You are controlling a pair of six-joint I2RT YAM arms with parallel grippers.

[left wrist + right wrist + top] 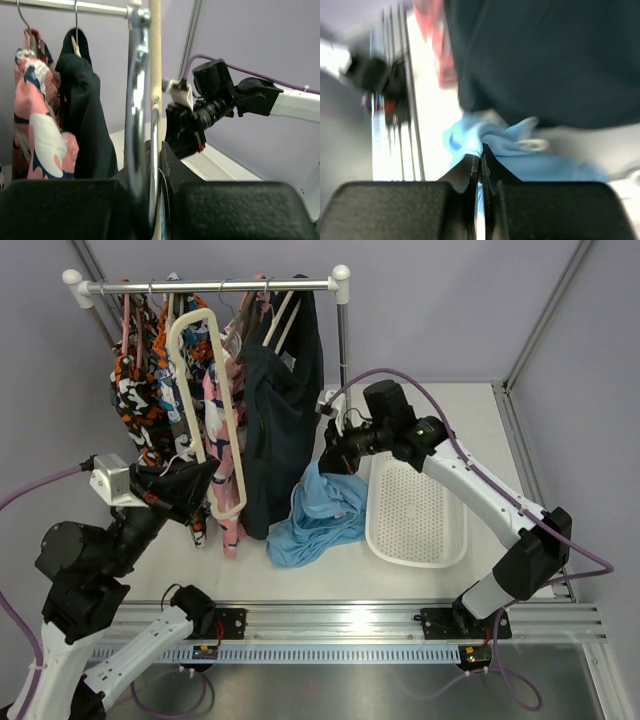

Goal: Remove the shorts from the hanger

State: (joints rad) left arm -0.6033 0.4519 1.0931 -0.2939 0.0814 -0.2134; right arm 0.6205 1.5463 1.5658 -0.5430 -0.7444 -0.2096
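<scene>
The light-blue shorts (pixel 320 515) lie crumpled on the table under the rack, free of any hanger. My right gripper (pixel 335 455) is shut on their top fold, and in the right wrist view its fingertips (pixel 481 152) pinch the blue cloth (pixel 520 142). The dark navy shorts (pixel 280 410) hang from a hanger on the rail, also seen in the left wrist view (pixel 87 120). My left gripper (pixel 195 480) is shut on a bare cream hanger (pixel 195 317) that stands tilted in front of the rack. Its jaws (pixel 156 150) clamp the hanger's bar (pixel 155 75).
Orange-black-white patterned garments (pixel 140 390) and a pink patterned one (pixel 225 410) hang on the white rail (pixel 210 285). The rack's post (pixel 345 350) stands just behind the right gripper. A white perforated tray (pixel 415 510) lies to the right of the blue shorts.
</scene>
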